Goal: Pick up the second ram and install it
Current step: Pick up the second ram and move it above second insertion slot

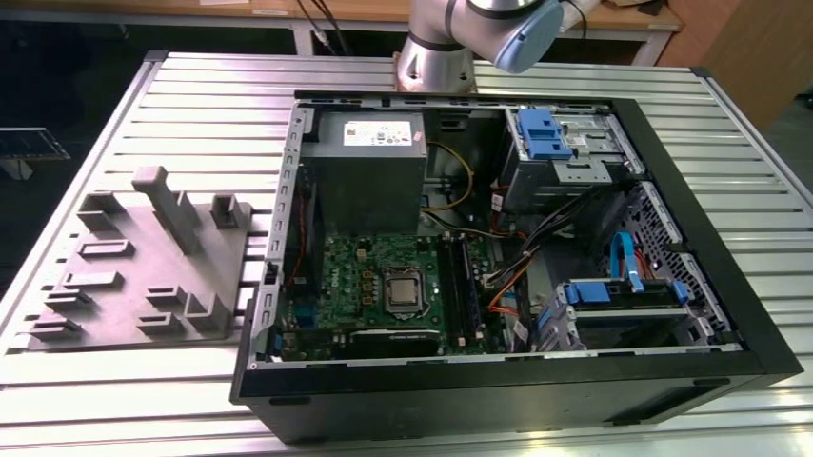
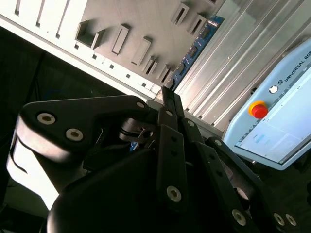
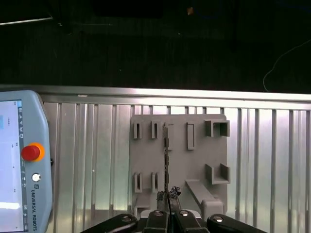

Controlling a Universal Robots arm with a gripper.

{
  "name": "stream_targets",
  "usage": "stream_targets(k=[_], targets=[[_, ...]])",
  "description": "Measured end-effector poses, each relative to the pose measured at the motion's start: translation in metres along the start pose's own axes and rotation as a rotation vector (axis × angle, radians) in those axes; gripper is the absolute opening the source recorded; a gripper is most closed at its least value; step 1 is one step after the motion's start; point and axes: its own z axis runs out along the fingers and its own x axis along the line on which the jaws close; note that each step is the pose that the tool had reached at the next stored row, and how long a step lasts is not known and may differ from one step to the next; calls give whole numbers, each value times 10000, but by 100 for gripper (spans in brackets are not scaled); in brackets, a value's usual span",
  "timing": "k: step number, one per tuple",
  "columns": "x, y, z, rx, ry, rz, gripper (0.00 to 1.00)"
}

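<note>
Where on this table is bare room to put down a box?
Bare table slats: between the grey fixture plate and the far edge, and between the plate and the teach pendant in the first wrist view. Crowded: the open computer case, full of cables; over the plate, the gripper holds the second ram.

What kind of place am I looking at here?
Probably a robotics lab or test workshop: an open black desktop computer case lies on a ribbed aluminium table, a silver robot arm rises beside it, and its gripper appears to hold a thin blue-green memory stick.
</note>
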Motion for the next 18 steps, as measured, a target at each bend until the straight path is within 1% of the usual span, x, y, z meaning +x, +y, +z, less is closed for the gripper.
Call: stream_targets(k=[1, 3, 9, 13, 18], targets=[[-1, 1, -29, 1, 0, 0, 11], [-2, 1, -52, 2, -10, 0, 11], [-2, -7, -54, -1, -16, -1, 11], [-1, -58, -47, 0, -27, 0, 11], [1, -185, -37, 1, -38, 2, 11]])
